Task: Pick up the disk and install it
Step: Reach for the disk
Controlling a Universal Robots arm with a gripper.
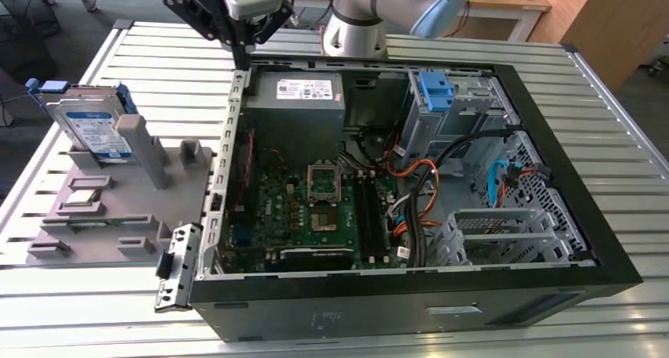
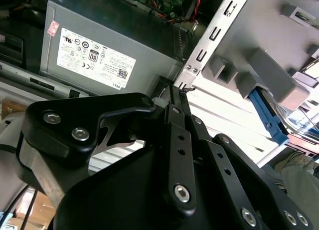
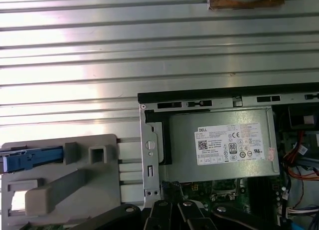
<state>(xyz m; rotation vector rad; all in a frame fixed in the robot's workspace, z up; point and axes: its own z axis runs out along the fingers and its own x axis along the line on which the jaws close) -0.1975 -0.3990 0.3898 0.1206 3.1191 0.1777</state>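
The black gripper [image 1: 241, 57] is pictured with jaws clenched on nothing, over a corner of the open black computer case [image 1: 418, 295], beside its grey power-supply box [image 1: 298, 99]. The silver hard drive in a blue carrier frame [image 1: 94, 131] is stood upright in a grey plastic fixture [image 1: 125, 209], near the slatted metal worktop [image 1: 606, 99] edge at the exterior view's left.

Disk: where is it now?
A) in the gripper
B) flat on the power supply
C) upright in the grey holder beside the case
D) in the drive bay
C: the disk stands upright in the grey holder, at the exterior view's left of the case; the gripper holds nothing.
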